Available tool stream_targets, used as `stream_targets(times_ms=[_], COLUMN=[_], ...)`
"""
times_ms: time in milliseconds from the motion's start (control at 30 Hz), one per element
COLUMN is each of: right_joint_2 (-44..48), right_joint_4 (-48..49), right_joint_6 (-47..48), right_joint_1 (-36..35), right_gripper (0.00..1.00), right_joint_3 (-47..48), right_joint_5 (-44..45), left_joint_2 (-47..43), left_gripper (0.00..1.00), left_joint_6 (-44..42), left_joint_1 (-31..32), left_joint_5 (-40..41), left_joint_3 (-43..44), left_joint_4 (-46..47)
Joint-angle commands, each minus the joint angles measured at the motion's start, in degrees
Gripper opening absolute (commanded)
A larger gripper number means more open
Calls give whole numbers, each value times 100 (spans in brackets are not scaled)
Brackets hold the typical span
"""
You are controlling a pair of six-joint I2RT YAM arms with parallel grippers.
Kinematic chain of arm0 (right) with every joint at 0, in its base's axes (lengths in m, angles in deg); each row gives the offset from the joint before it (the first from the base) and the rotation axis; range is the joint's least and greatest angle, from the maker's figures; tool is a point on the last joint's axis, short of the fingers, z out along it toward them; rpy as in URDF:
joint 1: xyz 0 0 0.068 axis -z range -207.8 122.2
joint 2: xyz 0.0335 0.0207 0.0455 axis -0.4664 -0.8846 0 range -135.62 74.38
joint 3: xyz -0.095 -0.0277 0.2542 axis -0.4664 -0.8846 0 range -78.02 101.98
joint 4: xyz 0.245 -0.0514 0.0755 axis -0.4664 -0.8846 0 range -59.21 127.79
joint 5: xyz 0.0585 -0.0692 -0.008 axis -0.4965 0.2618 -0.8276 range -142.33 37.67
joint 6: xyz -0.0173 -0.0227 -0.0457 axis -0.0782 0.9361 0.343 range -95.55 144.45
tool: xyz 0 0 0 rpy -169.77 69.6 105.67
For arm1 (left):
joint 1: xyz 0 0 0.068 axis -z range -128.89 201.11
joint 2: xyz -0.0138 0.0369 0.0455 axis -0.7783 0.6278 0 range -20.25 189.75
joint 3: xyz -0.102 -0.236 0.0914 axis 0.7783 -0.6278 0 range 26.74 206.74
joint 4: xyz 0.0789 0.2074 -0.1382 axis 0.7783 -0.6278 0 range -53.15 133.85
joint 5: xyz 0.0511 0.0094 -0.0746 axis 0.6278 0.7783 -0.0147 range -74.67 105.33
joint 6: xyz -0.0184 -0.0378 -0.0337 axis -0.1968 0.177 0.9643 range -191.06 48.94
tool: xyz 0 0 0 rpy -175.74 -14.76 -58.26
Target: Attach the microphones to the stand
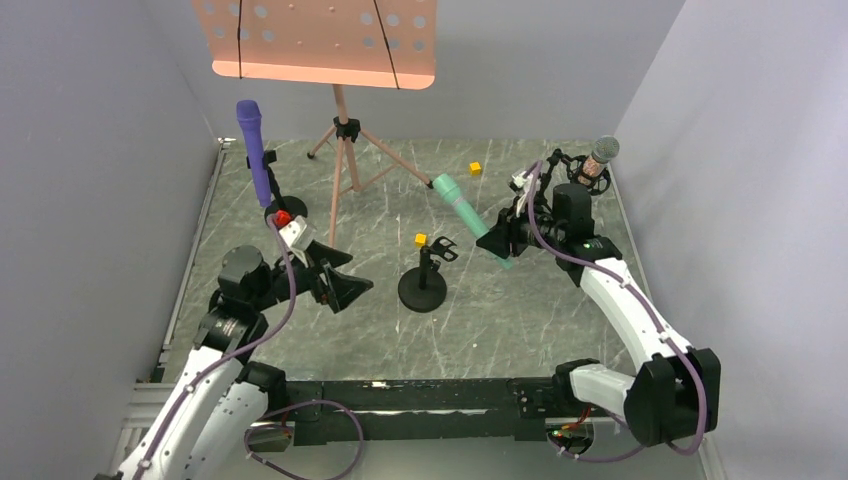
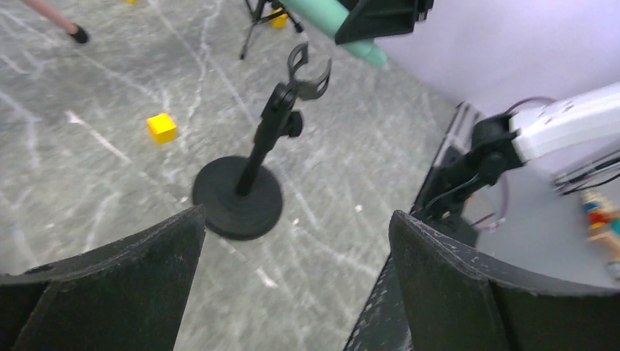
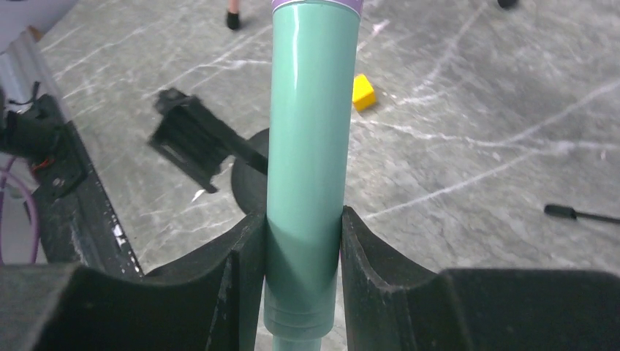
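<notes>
The teal-green microphone is held in the air by my right gripper, which is shut on its lower body. An empty black desk stand with an open clip stands mid-table, left of and below the teal microphone. The purple microphone sits upright in a stand at the back left. The glittery brownish microphone with a silver head sits in a stand at the back right. My left gripper is open and empty, left of the empty stand.
A pink music stand on a tripod stands at the back centre. Small yellow cubes lie on the marble table; one also shows in the left wrist view. Grey walls close both sides.
</notes>
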Motion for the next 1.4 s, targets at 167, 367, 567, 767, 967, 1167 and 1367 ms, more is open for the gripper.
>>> stream_targets(times_ms=[167,367,567,767,967,1167,1367], right_joint_2=[659,747,839,899,923,924,905], right_joint_4=[15,97,305,431,498,540,572], right_joint_6=[449,362,220,177,160,113,93], right_joint_1=[127,125,125,125,120,126,125], right_gripper=[10,9,9,9,9,9,9], right_joint_3=[152,155,7,-123,-183,-202,-219], right_joint_5=[-1707,-2533,-3037,-3365,-3349,-3213,-3102], left_joint_2=[1579,2725,3531,3929,4217,4404,4354], left_gripper=[99,99,99,99,97,88,68], left_joint_6=[3301,3515,3528,3644,3731,3918,3641], left_joint_1=[352,1480,2083,2356,2563,2718,2761], left_joint_5=[4,663,1411,2018,2093,2030,1887], left_joint_3=[0,679,1111,1162,1402,1426,1599], left_joint_4=[3348,4002,4245,5018,5357,5714,5172])
